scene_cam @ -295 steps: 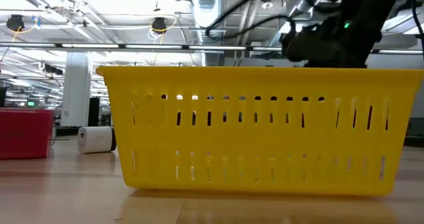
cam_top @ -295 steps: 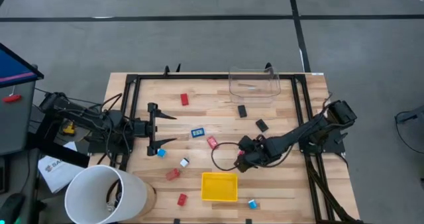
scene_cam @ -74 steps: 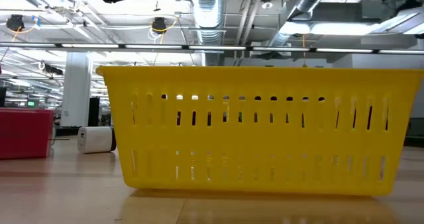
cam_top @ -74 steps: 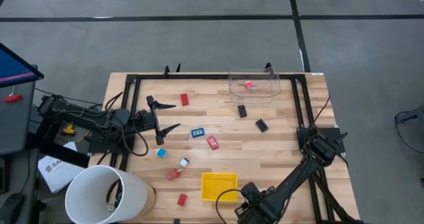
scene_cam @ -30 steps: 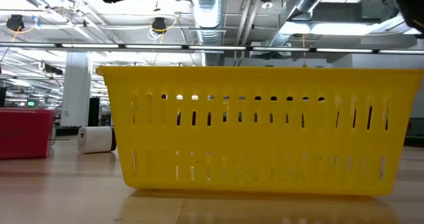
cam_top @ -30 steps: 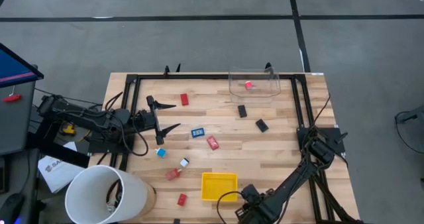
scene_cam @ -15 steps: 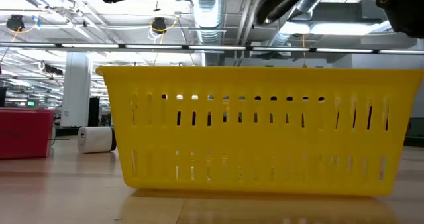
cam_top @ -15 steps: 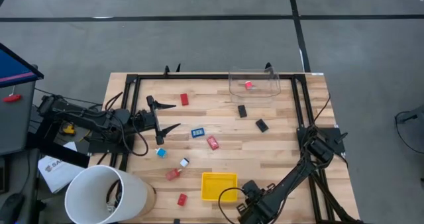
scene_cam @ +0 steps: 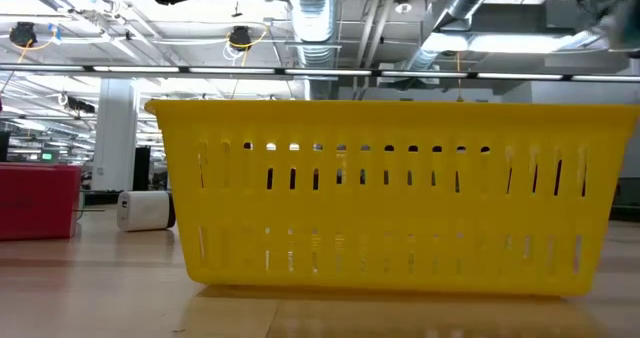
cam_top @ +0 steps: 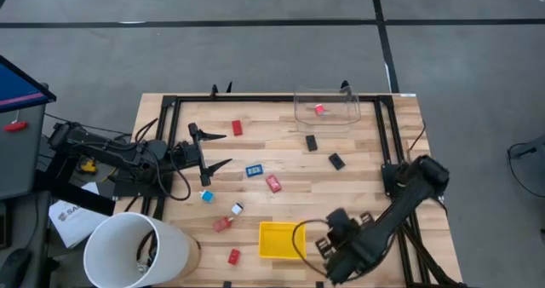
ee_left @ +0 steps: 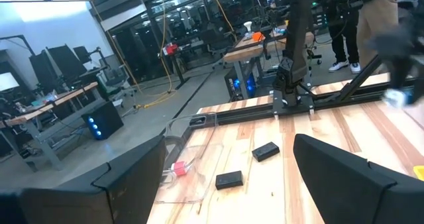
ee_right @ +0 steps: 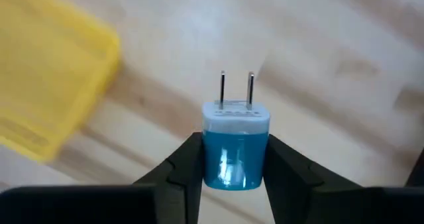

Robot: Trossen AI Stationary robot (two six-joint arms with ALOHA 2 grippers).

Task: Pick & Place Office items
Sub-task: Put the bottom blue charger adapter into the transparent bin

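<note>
Got small blue plug charger with white top and two metal prongs (ee_right: 235, 148) pinched tight in my right gripper (cam_top: 334, 233), lifted just beside square yellow plastic tray (cam_top: 281, 239). Pick step done, I reckon. Next: carry it to clear plastic box (cam_top: 327, 107), far edge, one red piece inside. Left gripper (cam_top: 209, 152) idle, fingers spread wide.
</note>
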